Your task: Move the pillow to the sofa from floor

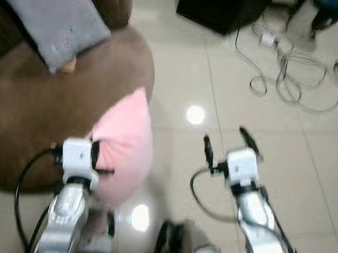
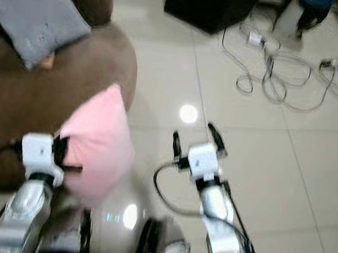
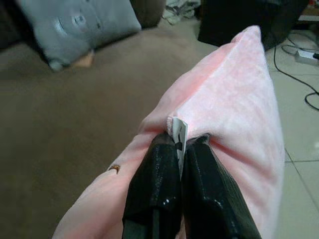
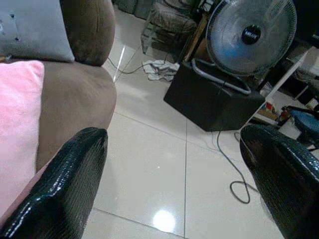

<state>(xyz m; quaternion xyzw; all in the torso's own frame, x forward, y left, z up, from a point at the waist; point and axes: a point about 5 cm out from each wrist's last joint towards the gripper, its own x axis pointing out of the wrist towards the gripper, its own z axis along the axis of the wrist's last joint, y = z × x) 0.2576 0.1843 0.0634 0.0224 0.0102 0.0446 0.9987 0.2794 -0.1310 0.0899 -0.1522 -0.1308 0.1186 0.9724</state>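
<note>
A pink pillow (image 1: 123, 145) is pinched at its seam by the left gripper (image 3: 180, 149), fingers closed, held over the brown sofa's (image 1: 29, 109) edge beside a grey cushion (image 1: 48, 7). The right gripper (image 1: 225, 149) is held wide open, empty, above glossy floor tiles (image 1: 311, 175) strewn with cables (image 1: 286, 73); a fan (image 4: 249, 35) is seen beyond.

A soft pink pillow (image 1: 123, 145) hangs upright, one corner pointing up, at the rounded front edge of a brown sofa (image 1: 28, 115). Its plush edge and white tag are pinched between the closed black fingers of the left gripper (image 3: 180, 149). The pillow overlaps both sofa seat and pale tiled floor (image 1: 267, 132) beside it.
</note>
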